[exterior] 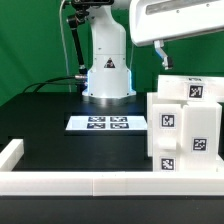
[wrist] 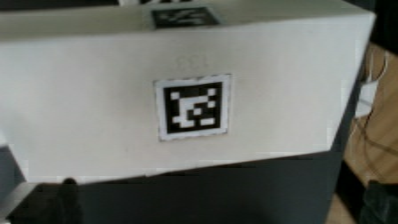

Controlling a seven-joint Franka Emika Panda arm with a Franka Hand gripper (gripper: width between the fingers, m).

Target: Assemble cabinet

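- The cabinet stands on the black desk at about four o'clock in the exterior view, tagged blocks stacked together.
- The gripper hovers just above it; its fingers are apart.
- Assembly seems partway done.

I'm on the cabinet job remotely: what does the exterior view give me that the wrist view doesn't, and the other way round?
Only the exterior view shows the whole layout: the robot base, the marker board flat on the black table, the white border rail in front, the green backdrop, and the stacked cabinet with several tags. Only the wrist view shows one tagged white face close up, its tag readable, and a dark fingertip at the picture's edge. Both show the cabinet's white tagged surfaces. The wrist view shows that the gripper is open.
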